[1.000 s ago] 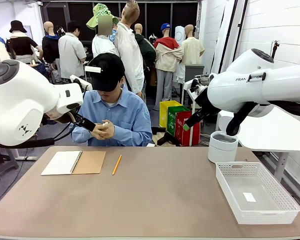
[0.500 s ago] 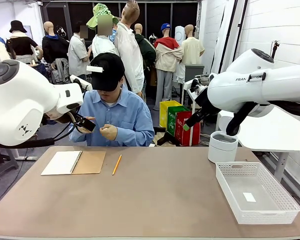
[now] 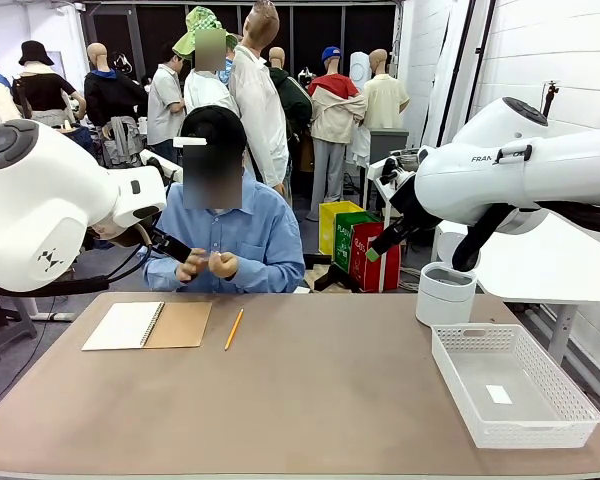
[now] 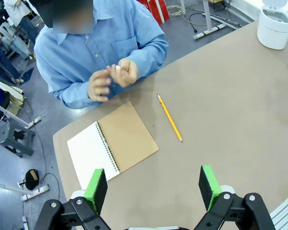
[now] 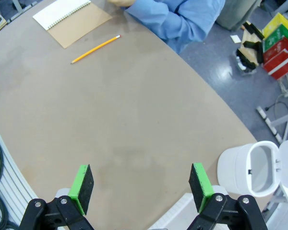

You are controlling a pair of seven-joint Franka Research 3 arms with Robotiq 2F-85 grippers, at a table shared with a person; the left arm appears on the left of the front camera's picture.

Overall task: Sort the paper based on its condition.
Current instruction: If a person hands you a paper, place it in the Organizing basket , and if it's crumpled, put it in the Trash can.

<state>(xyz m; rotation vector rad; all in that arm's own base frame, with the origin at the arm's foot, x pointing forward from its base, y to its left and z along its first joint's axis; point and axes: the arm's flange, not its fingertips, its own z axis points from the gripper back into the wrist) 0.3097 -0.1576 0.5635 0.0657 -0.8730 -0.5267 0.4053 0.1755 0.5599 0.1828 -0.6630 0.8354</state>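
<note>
The paper as loose sheets is out of view. The person's hands [image 4: 113,76] work a small white bit between them above the table's far edge; I cannot tell what it is. My left gripper [image 4: 153,187] hangs open high over the table, its green pads wide apart, above the near side of the spiral notebook [image 4: 113,146]. My right gripper [image 5: 141,184] is open too, high above bare tabletop, with nothing between its fingers. Seen from the front, both arms are raised at the table's sides.
The open notebook [image 3: 147,325] and a yellow pencil [image 3: 234,328] lie left of centre. A white mesh basket [image 3: 450,370] with a tiny white tag [image 3: 498,394] stands at the right. Behind it is a white lidded bin [image 3: 445,293].
The person's hands parted, then came back together a little lower, and the head lifted. Neither arm has moved.
</note>
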